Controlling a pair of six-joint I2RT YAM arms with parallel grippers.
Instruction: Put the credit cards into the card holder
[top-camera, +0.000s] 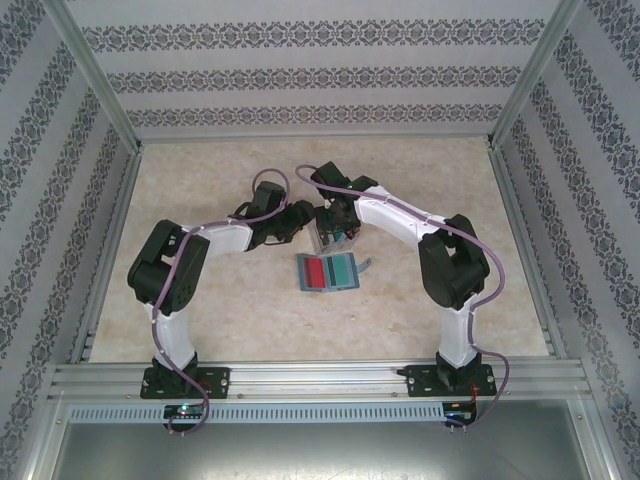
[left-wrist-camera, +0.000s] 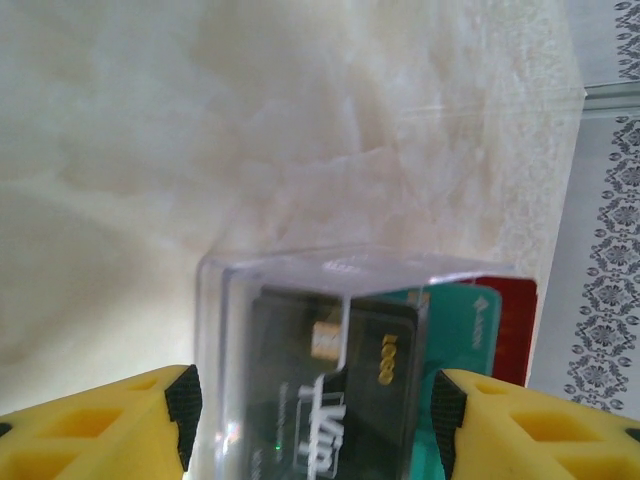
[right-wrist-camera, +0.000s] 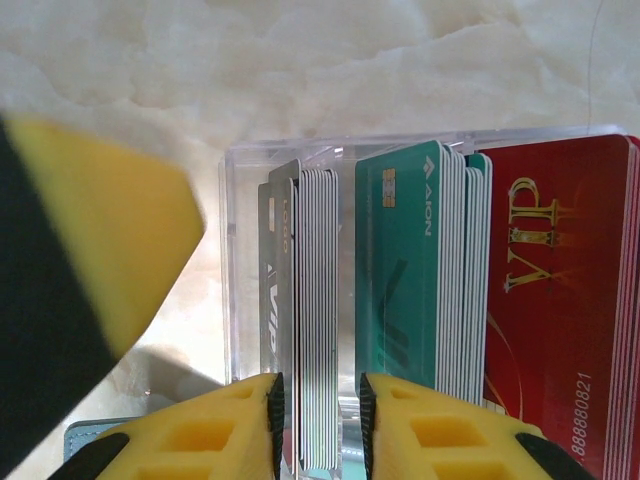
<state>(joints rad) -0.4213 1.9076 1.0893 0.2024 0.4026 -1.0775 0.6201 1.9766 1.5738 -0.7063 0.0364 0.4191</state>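
Credit cards (right-wrist-camera: 400, 270) stand on edge in 3 stacks, grey, teal and red, inside a clear box (left-wrist-camera: 300, 265). Our right gripper (right-wrist-camera: 318, 395) straddles the grey stack (right-wrist-camera: 315, 300), its jaws only narrowly parted; a sliver of gap shows beside 1 pad, so we see no firm pinch. Our left gripper (left-wrist-camera: 316, 405) has its jaws wide apart on either side of the box's end; we cannot tell whether its pads touch the walls. Both grippers meet at the box near the middle of the table (top-camera: 220, 180). Just beside the box, on the side nearer the arm bases, the card holder (top-camera: 327, 272) lies open and flat; it shows a red half at left and a teal half at right.
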